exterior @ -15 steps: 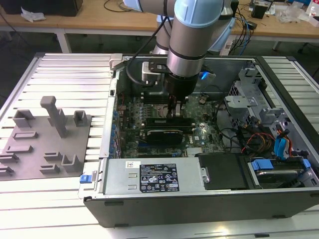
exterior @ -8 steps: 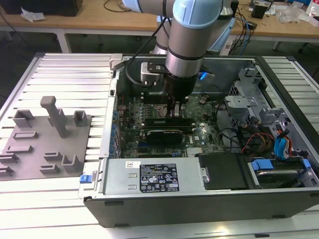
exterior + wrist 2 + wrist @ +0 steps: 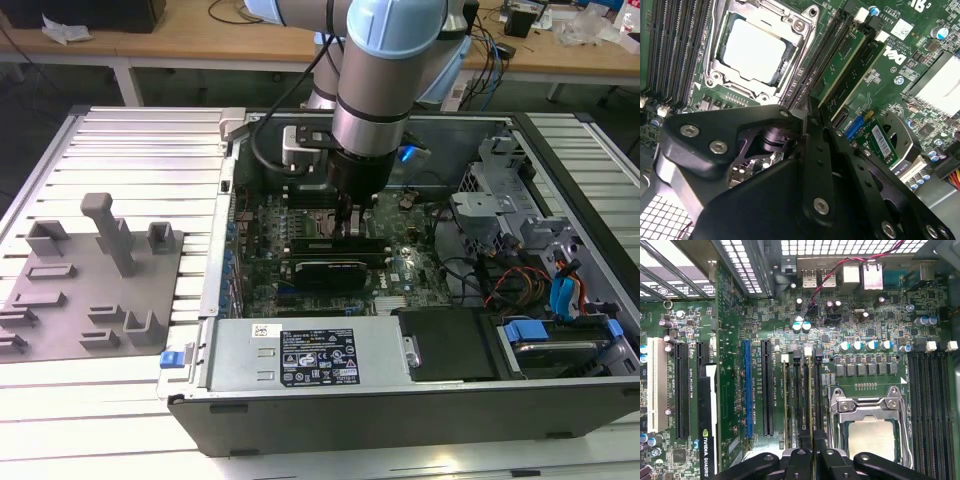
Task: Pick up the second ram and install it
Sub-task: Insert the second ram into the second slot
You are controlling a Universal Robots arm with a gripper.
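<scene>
One slatted table [image 3: 130, 150] carries a grey tray [image 3: 90, 290] at nine o'clock of the open computer case [image 3: 400, 400], where, over the motherboard [image 3: 740, 315], the gripper [image 3: 812, 455] pinches the second ram [image 3: 812, 400], edge-up in a slot just beside the CPU socket [image 3: 870, 415]; seating, I judge, needs straight, even pressure.

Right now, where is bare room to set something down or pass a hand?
Free: ribbed white table behind the grey tray, and its front strip. Crowded: the open computer case, where the gripper sits over the memory slots beside the CPU socket.
</scene>
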